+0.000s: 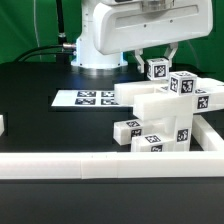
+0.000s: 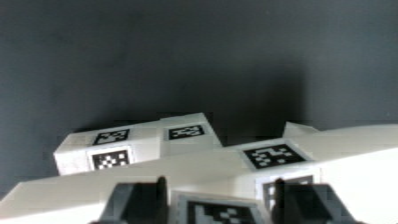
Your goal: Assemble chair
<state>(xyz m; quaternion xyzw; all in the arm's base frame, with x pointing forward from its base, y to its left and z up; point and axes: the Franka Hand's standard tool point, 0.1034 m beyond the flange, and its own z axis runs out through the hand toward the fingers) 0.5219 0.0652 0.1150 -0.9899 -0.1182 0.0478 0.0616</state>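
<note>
The chair [image 1: 165, 112], a cluster of white blocky plastic pieces carrying small black-and-white square tags, stands on the black surface [image 1: 40, 120] toward the exterior view's right, tucked into the corner of the long low white border rail [image 1: 90, 166], with the flat white marker board [image 1: 88, 97] lying just behind it to the exterior view's left. A flat panel juts out sideways from the stack, a small tagged cube sits at the very top, and a few lower blocks rest near the rail. The tool [image 1: 156, 62] hangs over a second small tagged cube, behind and left of that top cube in the exterior view, with its dark fingers drawn narrow; in the wrist view the two fingers [image 2: 139, 200] flank a white tagged piece, so it appears to be clamped on a part of the chair, though exactly which part is hard to tell. These pieces look rigid and light, hard moulded plastic with smooth faces, so they will likely not deform under the pads but could slip or twist if pinched near an edge. The half-built stack seems only loosely seated, so a sideways tug may shift its neighbours. The safest hold is probably across two flat parallel faces of a post or block, near its middle, squarely, avoiding the cut-outs and the overhanging panel.
</note>
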